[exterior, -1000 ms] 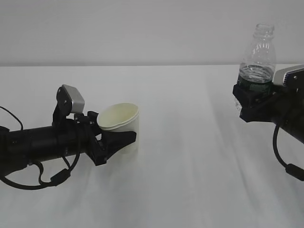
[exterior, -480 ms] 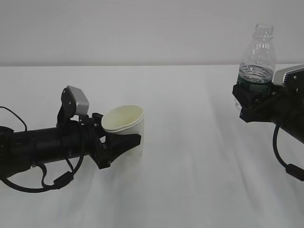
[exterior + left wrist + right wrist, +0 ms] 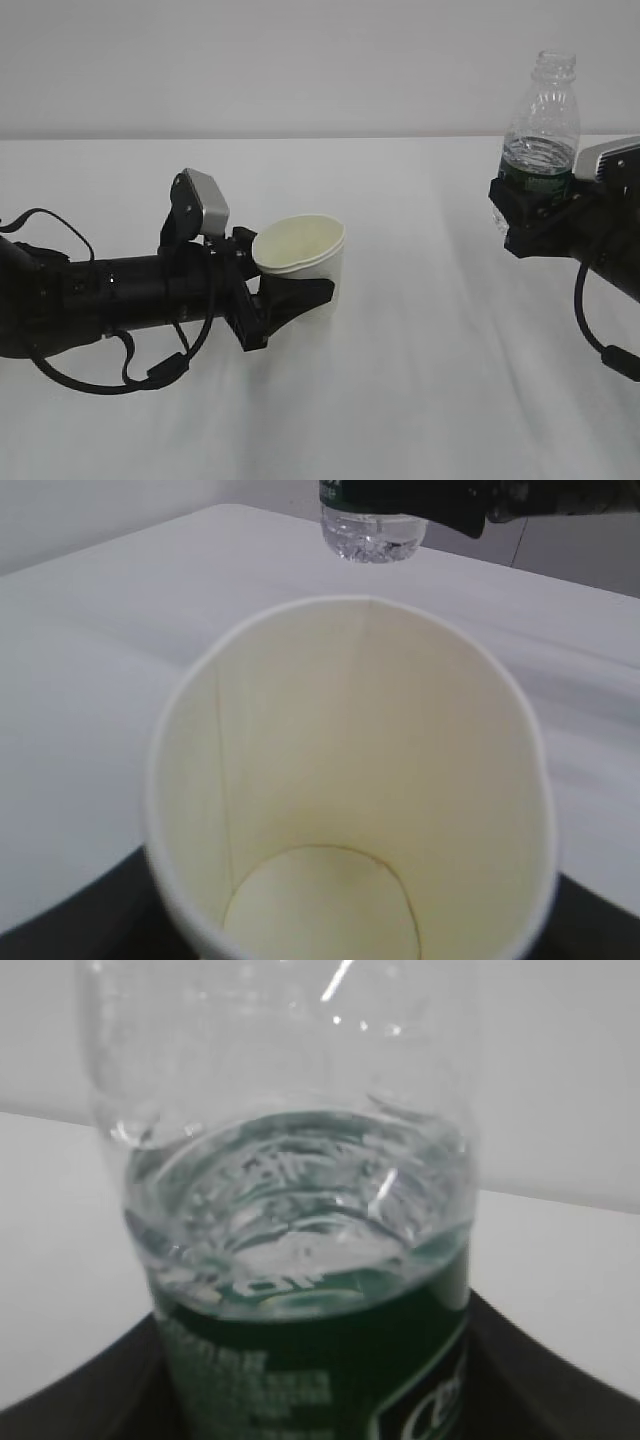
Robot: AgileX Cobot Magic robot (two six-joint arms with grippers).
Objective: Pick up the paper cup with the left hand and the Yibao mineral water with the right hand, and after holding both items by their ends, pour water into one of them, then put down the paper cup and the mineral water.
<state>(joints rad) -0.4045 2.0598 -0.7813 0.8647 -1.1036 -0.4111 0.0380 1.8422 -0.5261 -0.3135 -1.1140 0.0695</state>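
The paper cup point(image 3: 303, 258) is plain white w/ a rolled rim and pale cream inside; the left wrist view shows it empty, a thin seam running down its wall. It sits clamped in the left hand point(image 3: 283, 296), whose black fingers close on its lower part, tipped a bit toward the camera, left of centre and above the table point(image 3: 420, 380).

The Yibao mineral water point(image 3: 541, 122) is a clear ribbed bottle, no cap, upright at the far right — dark green label band around its middle, water level just above the label. The right hand point(image 3: 532, 212) grips it at the lower body; its base hangs clear of the table in the left wrist view.

Cup and bottle are well apart. The table is covered in white cloth w/ soft creases; behind it, a plain pale wall point(image 3: 300, 60).
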